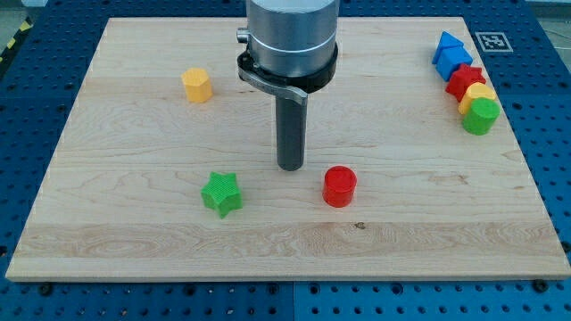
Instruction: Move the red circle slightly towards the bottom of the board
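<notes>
Since the arm ends in a bare rod, there's no pincer to open or close and it holds nothing; only my tip (291,167) does the work.

Largest first: wooden board (134,241) on a blue perforated table (27,303). Arm column comes down from the board's top edge at centre, rod below it.

Blocks, 8 in all:
- cluster of 5 near the top-right corner, touching in a line: 2 blue blocks (451,53), red block (464,80), yellow block (478,95), green block (481,116). Exact shapes hard to tell.
- yellow hexagon (196,85) toward the top-left, alone.
- green star (221,193) left of centre, toward the bottom edge.
- red circle (340,186), just right of centre, lower half of the board.

Key relation: red circle sits to the view's right of my tip and slightly nearer the bottom edge. Near, not touching. Tip is beside it, not behind it.

My read: pushing from here would send it right, not down. Tip likely needs to get to the circle's top-edge side first, then make 1 short push toward the bottom edge. Plenty of board below it; green star is well clear to the left.
</notes>
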Tool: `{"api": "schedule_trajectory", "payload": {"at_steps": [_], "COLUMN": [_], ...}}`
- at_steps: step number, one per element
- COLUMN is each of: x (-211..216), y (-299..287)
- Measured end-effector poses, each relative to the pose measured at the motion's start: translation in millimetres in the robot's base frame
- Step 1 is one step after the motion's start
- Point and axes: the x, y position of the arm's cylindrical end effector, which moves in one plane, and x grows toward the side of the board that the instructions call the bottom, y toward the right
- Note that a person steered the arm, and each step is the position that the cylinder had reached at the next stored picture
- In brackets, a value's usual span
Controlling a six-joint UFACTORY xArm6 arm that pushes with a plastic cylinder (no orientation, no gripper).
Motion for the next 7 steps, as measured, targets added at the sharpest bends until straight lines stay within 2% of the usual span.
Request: {"api": "schedule_trajectory", "payload": {"at_steps": [3, 5, 7], "x": [-1.8, -9.2, -37.1], "y": [-4.1, -49.9, -91.8]}}
